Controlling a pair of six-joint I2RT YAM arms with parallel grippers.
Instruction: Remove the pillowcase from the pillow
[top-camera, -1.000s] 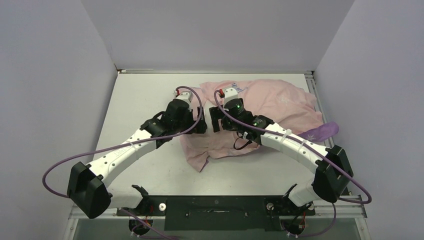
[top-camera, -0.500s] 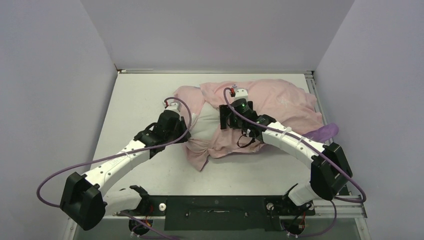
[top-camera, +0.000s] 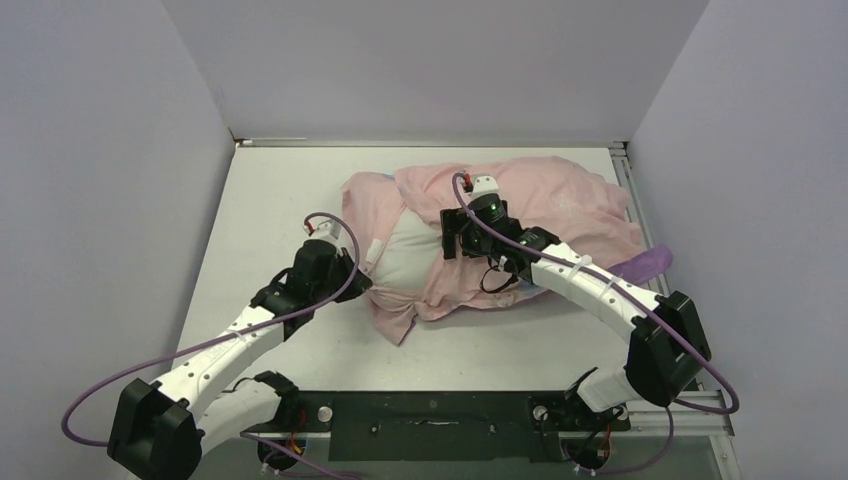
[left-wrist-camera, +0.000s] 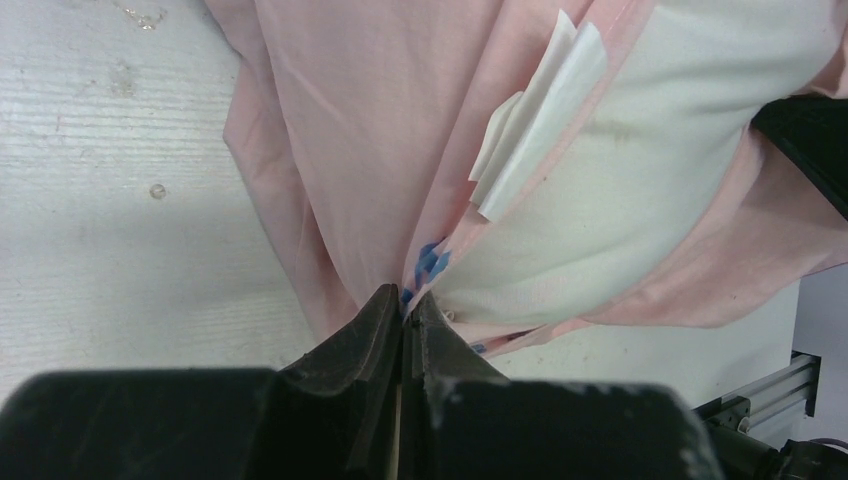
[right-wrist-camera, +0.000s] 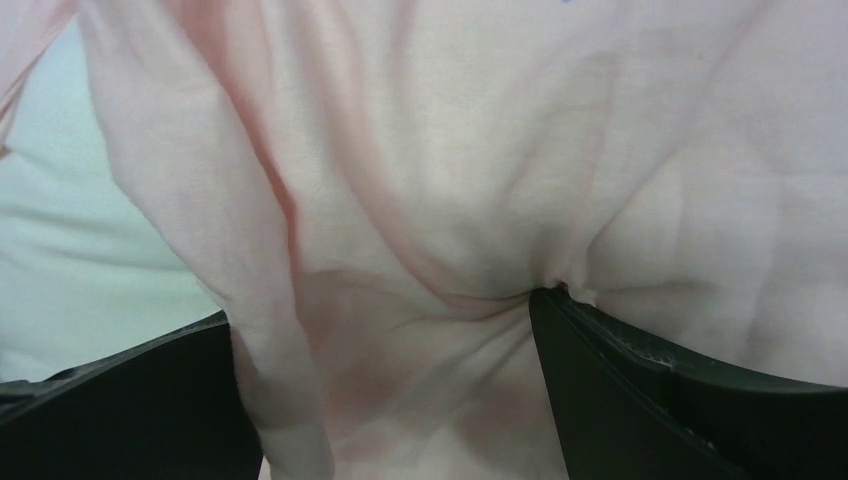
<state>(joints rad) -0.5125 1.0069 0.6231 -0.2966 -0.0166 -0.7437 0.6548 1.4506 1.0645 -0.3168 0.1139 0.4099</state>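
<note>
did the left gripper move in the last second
Yes. The left gripper has pulled back leftward and toward the near edge of the table, shut on the pillowcase, baring the pillow.

Light was soft and even from overhead, barely any shadows on the table (top-camera: 270, 200), no glare. Overhead shot was sharp; the right wrist close-up of the pillowcase (right-wrist-camera: 430, 200) looked soft and hazy.
</note>
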